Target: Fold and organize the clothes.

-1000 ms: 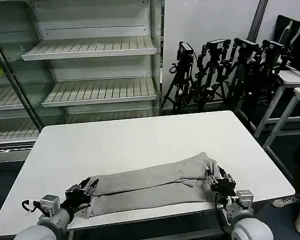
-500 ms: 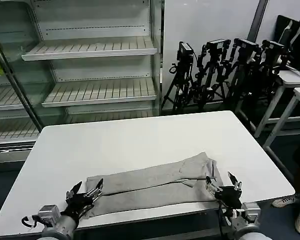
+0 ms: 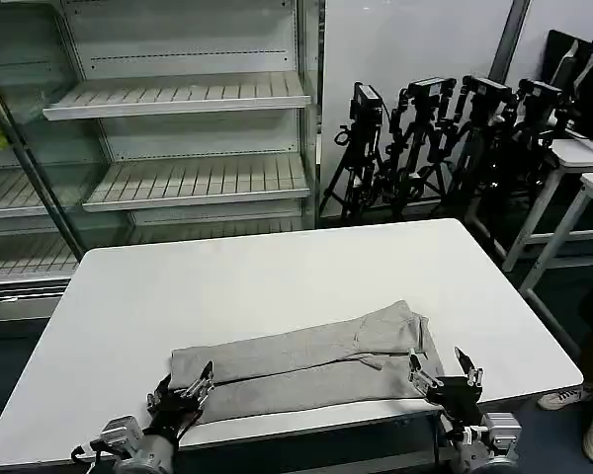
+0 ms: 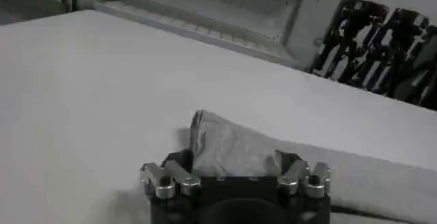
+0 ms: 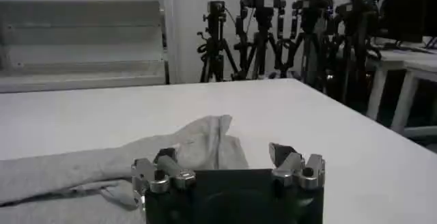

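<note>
The light grey pair of trousers [image 3: 306,363] lies folded into a long narrow band across the near part of the white rectangular table [image 3: 257,276], running from the near left toward the right, where it ends in a rumpled bunch; no print or writing is visible on the cloth from here. The left gripper [image 3: 182,391] sits at the table's near edge, right at the trousers' left end, its fingers spread apart and clasping nothing. The right gripper [image 3: 444,370] hangs just off the trousers' right end, its fingers likewise spread and empty. A second ago both grippers were over the ends of the cloth, fingers open; since then the left one has come down a little, while the trousers have kept their place.
</note>
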You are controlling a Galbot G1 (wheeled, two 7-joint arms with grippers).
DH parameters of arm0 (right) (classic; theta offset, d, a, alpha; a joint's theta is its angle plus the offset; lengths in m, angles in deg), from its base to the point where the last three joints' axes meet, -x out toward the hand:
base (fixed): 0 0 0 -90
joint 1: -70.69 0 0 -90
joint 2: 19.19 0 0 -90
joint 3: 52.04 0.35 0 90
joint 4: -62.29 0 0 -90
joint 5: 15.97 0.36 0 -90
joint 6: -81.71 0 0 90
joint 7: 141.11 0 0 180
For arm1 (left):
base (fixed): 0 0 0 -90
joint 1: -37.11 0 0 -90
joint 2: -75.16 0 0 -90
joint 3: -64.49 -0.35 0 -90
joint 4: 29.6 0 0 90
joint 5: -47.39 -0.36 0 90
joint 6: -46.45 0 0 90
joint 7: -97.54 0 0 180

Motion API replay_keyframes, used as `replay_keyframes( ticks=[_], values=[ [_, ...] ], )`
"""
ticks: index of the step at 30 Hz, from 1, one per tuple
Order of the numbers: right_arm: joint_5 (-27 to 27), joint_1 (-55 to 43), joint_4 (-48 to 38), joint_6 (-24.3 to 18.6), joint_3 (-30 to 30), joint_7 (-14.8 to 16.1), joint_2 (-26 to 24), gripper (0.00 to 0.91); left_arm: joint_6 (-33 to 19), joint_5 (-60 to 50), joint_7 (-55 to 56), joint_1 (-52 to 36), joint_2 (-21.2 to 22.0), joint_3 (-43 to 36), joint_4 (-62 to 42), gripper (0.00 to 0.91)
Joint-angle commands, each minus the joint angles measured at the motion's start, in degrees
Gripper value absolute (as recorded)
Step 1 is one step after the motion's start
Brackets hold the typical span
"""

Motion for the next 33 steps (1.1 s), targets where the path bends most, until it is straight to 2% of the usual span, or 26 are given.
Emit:
replay_keyframes(
  ticks=[1, 16, 26, 33],
  values=[
    [-0.3, 0.8, 0.7, -0.1, 0.0, -0.1, 0.7, 0.907, -1.4, -1.0, 0.8, 0.2, 2.4, -1.8, -1.7, 0.040],
    [-1.1, 1.0, 1.7, -0.2, -0.6, -0.6, 2.2, 0.907, -4.4, 10.7, -0.6, 0.6, 1.3, 2.1, 1.8, 0.040],
    [-0.9, 1.4, 2.0, -0.2, 0.0, -0.7, 2.4, 0.907, -3.2, 26.8, -1.4, 0.6, -3.2, 14.3, 2.9, 0.040],
    [-0.3, 1.4, 1.6, -0.2, 0.7, -0.7, 2.2, 0.907, -0.8, 33.8, -2.1, -0.1, -8.1, 25.6, -2.5, 0.040]
  ],
)
